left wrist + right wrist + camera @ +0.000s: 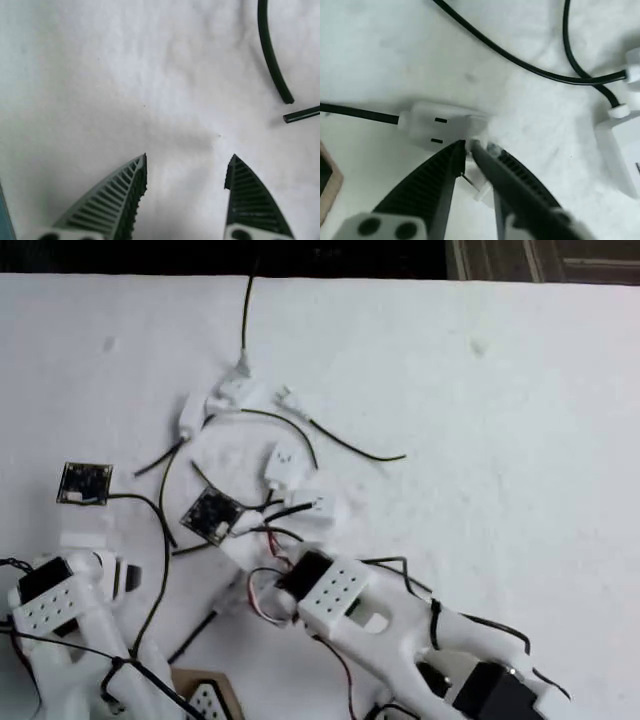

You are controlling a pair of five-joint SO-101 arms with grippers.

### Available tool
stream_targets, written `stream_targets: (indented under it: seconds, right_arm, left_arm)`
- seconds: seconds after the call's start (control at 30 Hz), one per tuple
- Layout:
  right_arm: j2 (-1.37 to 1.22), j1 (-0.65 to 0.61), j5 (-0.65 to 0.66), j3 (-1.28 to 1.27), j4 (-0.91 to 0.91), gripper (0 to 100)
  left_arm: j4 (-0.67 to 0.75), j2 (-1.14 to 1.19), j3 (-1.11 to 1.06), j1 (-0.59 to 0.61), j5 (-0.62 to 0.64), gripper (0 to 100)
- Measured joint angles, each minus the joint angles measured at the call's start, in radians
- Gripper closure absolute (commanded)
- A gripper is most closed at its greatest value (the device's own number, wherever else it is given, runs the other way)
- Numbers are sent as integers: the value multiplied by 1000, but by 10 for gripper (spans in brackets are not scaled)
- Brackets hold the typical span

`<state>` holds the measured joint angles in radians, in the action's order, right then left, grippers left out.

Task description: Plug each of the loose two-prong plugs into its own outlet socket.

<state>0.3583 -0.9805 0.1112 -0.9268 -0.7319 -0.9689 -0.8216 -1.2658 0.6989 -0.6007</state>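
Right claw (468, 146): pinched tight on a small white plug (481, 186).
Plug: near the front edge of the tabletop (500, 390), about the middle, right beside a socket (432, 131) with two slots.
Left claw (187, 160): fingers apart, holding nothing, over bare tabletop by the front left corner, near two cord ends (285, 95).
How it handles: I think the plug is light, hard and smooth, so it may slip. Its pins (467, 178) look thin and may bend. The cord (520, 62) is bendy and can tug.
Where to hold: the plug's fat body, not the pins or cord.
Socket: light too, so it may slide when pushed.
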Motion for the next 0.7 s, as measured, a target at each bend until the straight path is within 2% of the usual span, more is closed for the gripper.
stream_targets:
  seconds: [0.3, 0.5, 0.7]
  right_arm:
    - [-29, 0, 0, 0, 9, 965]
    - [32, -8, -2, -6, -66, 766]
    - [308, -3, -51, -5, -259, 817]
  left_arm:
    - [0, 0, 0, 0, 0, 744]
    - [0, 0, 0, 0, 0, 742]
    - [-43, 0, 8, -11, 0, 744]
